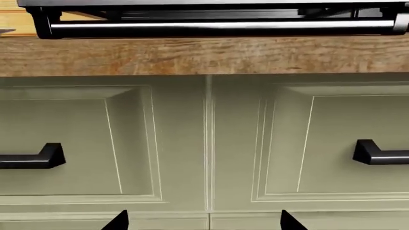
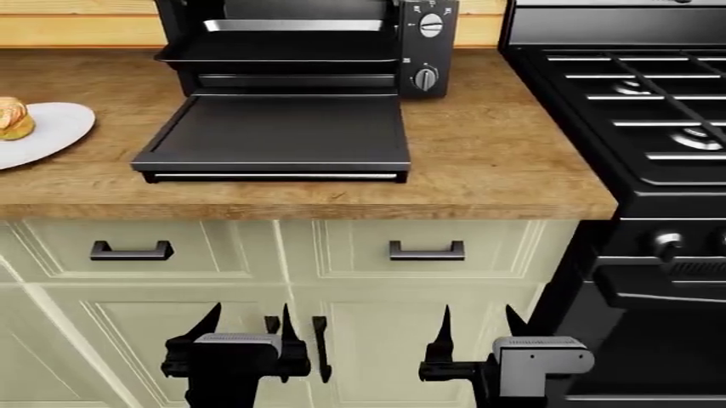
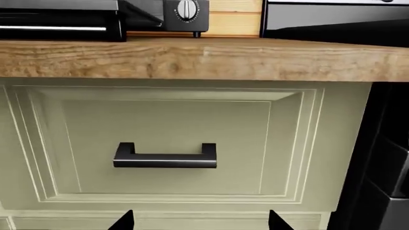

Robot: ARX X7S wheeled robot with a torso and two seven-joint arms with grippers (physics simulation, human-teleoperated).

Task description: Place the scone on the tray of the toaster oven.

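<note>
i see the scone [image 2: 14,117] on the white plate [image 2: 51,132], far over on the left side of the surface [image 2: 499,161]. only part of it shows, because the edge of the head view cuts it off. the oven [image 2: 306,42] sits at the back of the surface, with its door [image 2: 275,134] folded down flat in front of it. the tray [image 2: 284,49] is inside the oven, and nothing is on it that i can see. the plate holds only the scone.

both my arms hang low, in front of the drawers, under the edge of the surface. my left end effector [image 2: 247,327] has its fingers apart and holds nothing. my right end effector [image 2: 477,327] has its fingers apart too, and it is empty.

here is what i think could go wrong. the scone is well apart from my left end effector, and higher up. if i lift the arm straight up, i may bump the edge of the surface. the scone looks small and soft, so a hard squeeze could squash it. a loose hold could let it roll off the plate. the open door sticks out in front of the tray, so i think i must go over it or i may hit it. the stove [image 2: 635,93] is close on the right.
</note>
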